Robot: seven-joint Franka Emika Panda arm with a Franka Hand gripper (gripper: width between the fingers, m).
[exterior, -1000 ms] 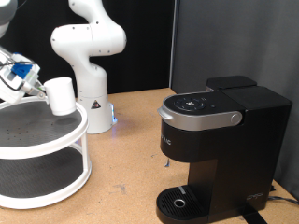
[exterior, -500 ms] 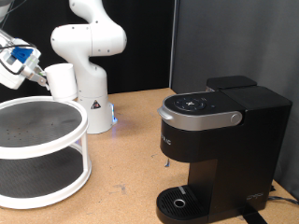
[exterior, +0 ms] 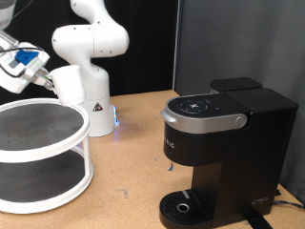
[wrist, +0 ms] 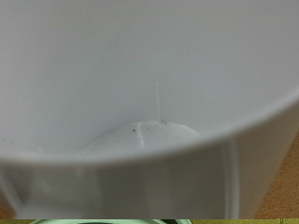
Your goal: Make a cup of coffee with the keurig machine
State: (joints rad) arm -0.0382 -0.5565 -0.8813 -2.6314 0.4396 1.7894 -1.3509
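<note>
My gripper [exterior: 43, 78] is at the exterior view's upper left, shut on the white cup [exterior: 65, 84]. It holds the cup in the air above the top tier of the round shelf [exterior: 38, 129]. In the wrist view the cup's white inside wall [wrist: 149, 84] fills almost the whole picture, and my fingers do not show there. The black keurig machine [exterior: 229, 143] stands at the exterior view's right with its silver-grey lid handle [exterior: 205, 120] down. Its round drip tray [exterior: 181, 205] at the bottom holds nothing.
A white two-tier round shelf stands at the exterior view's left, its lower tier [exterior: 38, 186] near the bottom. A second white robot arm base [exterior: 91, 57] stands behind the cup. Bare brown tabletop [exterior: 133, 162] lies between shelf and machine.
The cup has risen off the shelf's top tier and moved slightly towards the exterior view's right, held in my gripper.
</note>
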